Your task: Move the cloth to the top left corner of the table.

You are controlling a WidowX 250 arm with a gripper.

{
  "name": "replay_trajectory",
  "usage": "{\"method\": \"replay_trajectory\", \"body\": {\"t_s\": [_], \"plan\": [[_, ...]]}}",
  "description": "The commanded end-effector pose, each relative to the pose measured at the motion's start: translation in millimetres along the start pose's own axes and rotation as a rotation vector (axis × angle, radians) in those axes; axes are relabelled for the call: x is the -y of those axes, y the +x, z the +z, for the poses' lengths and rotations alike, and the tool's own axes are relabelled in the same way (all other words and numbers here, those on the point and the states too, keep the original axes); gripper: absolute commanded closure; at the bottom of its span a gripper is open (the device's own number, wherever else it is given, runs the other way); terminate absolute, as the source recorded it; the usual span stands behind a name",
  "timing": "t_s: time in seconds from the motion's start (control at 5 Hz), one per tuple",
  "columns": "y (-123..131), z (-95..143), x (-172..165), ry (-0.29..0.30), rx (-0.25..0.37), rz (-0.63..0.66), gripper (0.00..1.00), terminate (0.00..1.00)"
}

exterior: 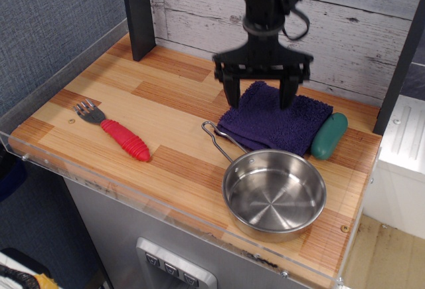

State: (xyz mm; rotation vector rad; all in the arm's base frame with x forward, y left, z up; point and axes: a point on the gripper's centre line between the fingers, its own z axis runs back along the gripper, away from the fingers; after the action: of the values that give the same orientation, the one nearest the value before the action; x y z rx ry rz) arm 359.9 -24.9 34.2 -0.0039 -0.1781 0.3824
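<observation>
Cloth (273, 121) lies at the table's (119, 96) back right, fingers (230, 93) spread apart above it.
Steel pan (273, 192) touches its front; green object (329, 136) sits beside; red-handled fork (114, 131) left.

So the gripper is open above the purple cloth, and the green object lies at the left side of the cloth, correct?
Not quite. In the observation.image view the gripper is open above the cloth, but the green object lies at its right side, not its left.

Table's (166, 96) far-left corner lies open; only a fork (114, 130) sits front-left.
</observation>
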Motion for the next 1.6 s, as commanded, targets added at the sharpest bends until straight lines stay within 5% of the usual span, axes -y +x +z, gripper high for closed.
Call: {"method": "replay_trajectory", "body": {"t_s": [0.0,0.6,1.4], "plan": [[-3.2,-4.6,9.2,-0.033,-0.001,-0.045,0.0,0.0],[2.1,-14.2,-22.7,0.033,0.038,0.075,0.0,0.0],[40.8,-19.2,-100.5,0.105,0.049,0.248,0.0,0.0]]}}
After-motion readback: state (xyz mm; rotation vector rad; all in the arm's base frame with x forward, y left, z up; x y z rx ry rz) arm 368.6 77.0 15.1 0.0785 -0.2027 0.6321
